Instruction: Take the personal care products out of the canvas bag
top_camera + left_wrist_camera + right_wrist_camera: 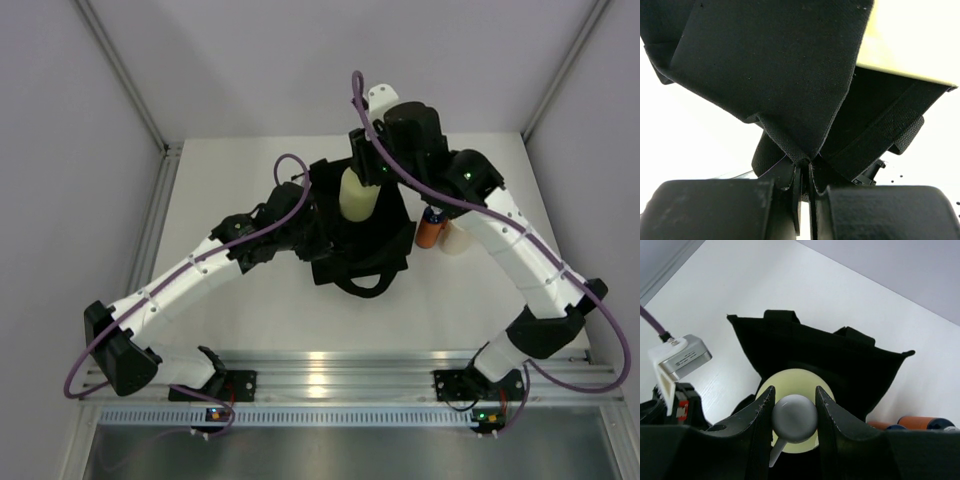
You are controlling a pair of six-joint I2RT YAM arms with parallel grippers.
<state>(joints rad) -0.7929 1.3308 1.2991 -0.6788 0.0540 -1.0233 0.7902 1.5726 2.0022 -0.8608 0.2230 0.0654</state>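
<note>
The black canvas bag stands at mid table, its mouth open. My right gripper is shut on the white cap of the pale yellow-green bottle, which hangs above the bag's mouth. My left gripper is shut on the bag's fabric edge at its left side. The yellow-green bottle also shows in the left wrist view. Two orange bottles lie on the table right of the bag, one of them visible from above, with a cream-white bottle beside it.
The white table is bounded by grey walls left, right and back. A metal rail runs along the near edge by the arm bases. The bag's loop handle hangs toward the near side.
</note>
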